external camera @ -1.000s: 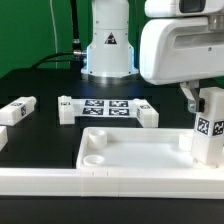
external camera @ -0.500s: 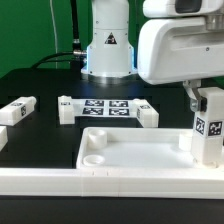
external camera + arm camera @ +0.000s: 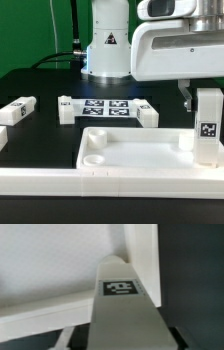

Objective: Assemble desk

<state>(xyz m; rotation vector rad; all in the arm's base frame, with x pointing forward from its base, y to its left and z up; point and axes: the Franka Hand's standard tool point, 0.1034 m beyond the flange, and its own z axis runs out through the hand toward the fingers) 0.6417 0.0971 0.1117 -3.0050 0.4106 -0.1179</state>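
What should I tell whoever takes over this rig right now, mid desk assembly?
Hand: shut on one leg, held upright at the desk top's corner on the exterior view's right. Whether it is seated there cannot be told.
Loose legs: one lies at the exterior view's left, and two flank the marker board beyond the desk top.
Done: no leg visibly fixed.
Left: seat this leg, then likely the other three.

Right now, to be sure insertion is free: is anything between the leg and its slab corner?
Nothing visible does. The leg stands upright at the slab's corner on the exterior view's right; the socket below it is hidden.
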